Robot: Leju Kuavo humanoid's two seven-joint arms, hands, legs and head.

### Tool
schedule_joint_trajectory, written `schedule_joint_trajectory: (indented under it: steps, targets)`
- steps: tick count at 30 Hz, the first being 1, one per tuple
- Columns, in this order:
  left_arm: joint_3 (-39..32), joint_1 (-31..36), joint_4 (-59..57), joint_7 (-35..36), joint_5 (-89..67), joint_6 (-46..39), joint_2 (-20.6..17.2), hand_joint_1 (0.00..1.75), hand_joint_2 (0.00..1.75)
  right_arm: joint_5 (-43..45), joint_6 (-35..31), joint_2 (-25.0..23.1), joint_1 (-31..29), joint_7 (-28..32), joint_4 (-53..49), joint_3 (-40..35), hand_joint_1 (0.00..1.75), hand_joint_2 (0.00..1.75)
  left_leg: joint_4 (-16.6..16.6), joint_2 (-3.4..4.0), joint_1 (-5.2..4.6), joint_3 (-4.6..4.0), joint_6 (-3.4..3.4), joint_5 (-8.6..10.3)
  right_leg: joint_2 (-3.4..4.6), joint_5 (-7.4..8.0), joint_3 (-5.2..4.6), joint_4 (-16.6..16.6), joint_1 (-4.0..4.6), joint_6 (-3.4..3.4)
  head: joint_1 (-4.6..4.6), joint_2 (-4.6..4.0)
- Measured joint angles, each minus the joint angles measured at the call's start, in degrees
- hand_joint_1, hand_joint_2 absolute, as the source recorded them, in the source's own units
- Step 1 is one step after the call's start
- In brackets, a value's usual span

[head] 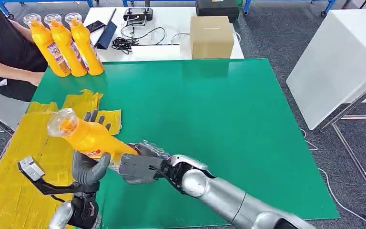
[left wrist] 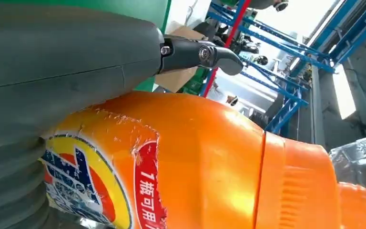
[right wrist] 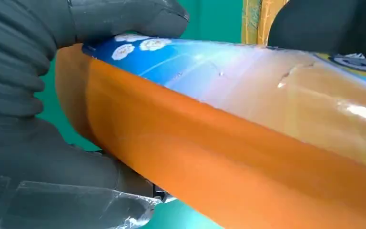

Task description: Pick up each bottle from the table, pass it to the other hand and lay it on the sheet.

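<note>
Both robot hands grip one orange bottle (head: 93, 138) over the worktop's near left, left robot hand (head: 89, 168) mid-body, right robot hand (head: 140, 167) at its base; releasing early could drop it short of the yellow sheet (head: 14, 181).

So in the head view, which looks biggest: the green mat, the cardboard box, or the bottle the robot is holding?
1. Green mat, by far.
2 and 3. Cardboard box and held bottle: unsure. They look alike, and the bottle, held by both hands, is nearer the camera.
</note>
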State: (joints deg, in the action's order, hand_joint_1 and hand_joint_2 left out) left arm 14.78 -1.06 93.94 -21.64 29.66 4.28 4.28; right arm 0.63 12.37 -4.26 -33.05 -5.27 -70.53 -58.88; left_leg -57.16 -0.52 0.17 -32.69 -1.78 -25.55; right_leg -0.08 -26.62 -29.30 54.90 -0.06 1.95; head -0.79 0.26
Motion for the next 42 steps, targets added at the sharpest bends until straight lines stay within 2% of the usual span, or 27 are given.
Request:
schedule_joint_trajectory:
  steps: [24, 25, 26, 29, 30, 34, 37, 42]
  targets:
    - [-0.4, -0.2, -0.8, -1.2, -1.5, 0.9, -0.4, 1.75, 1.75, 0.5, -3.1, 0.0, -0.3, 1.5, 1.7, -2.8, 1.75, 1.75, 0.0, 0.02, 0.0, 0.01, 0.0, 0.0, 0.01, 0.0, -0.02, 0.0, -0.01, 0.0, 0.0, 0.0]
    - [-0.4, -0.2, -0.9, -1.2, -1.6, 0.9, -0.4, 1.75, 1.75, 0.3, -3.3, 0.0, -0.3, 1.6, 1.7, -2.8, 0.38, 1.75, 0.0, 0.02, 0.0, 0.01, 0.0, 0.0, 0.01, 0.0, -0.02, 0.0, -0.01, 0.0, 0.0, 0.0]
    - [-0.5, -0.2, -0.9, -1.4, -2.0, 0.8, -0.5, 1.75, 1.75, -0.3, -4.2, 0.1, 0.0, 1.8, 1.7, -2.8, 0.0, 1.75, 0.0, 0.02, 0.0, 0.01, 0.0, 0.0, 0.01, 0.0, -0.02, 0.0, -0.01, 0.0, -0.02, 0.0]
    - [-0.8, -0.1, -0.9, -2.1, -4.4, 0.0, -0.7, 1.75, 1.75, -3.5, -8.5, 0.6, 1.9, 3.7, 0.8, -2.3, 0.0, 1.75, 0.0, 0.0, 0.0, 0.0, 0.0, 0.0, 0.0, 0.0, -0.02, 0.0, -0.01, 0.0, 0.0, 0.0]
    - [-1.1, -0.2, -0.9, -2.5, -5.7, -0.4, -0.8, 1.75, 1.75, -4.6, -9.9, 1.0, 2.8, 4.4, 0.1, -1.8, 0.0, 0.0, 0.0, 0.0, 0.0, 0.0, 0.01, 0.0, 0.0, 0.0, -0.02, 0.0, -0.01, 0.0, 0.0, 0.0]
    - [-3.4, -1.2, -1.0, -3.3, -10.9, -1.3, -1.5, 1.75, 1.75, -6.6, -11.2, 3.4, 6.4, 5.9, -4.1, 1.7, 0.0, 0.0, 0.0, 0.05, -0.01, -0.01, 0.02, -0.01, 0.04, 0.0, -0.07, 0.0, -0.01, 0.0, 0.02, 0.0]
    - [-5.2, -1.5, -0.9, -4.7, -19.8, -5.6, -2.4, 1.75, 1.75, -8.5, -13.4, 5.8, 9.5, 7.9, -7.9, 5.1, 0.0, 0.0, 0.0, -0.12, -0.01, 0.0, 0.01, -0.01, -0.11, -0.01, -0.05, 0.0, -0.01, -0.01, -0.04, 0.0]
    - [-8.1, -2.2, -1.9, -3.0, -40.6, -12.6, -6.9, 1.75, 1.75, -10.6, -14.4, 10.9, 16.4, 10.0, -17.3, 13.1, 0.0, 0.0, 0.0, 0.03, -0.01, -0.03, 0.02, -0.01, 0.04, 0.0, -0.09, 0.0, -0.01, 0.0, 0.0, 0.0]
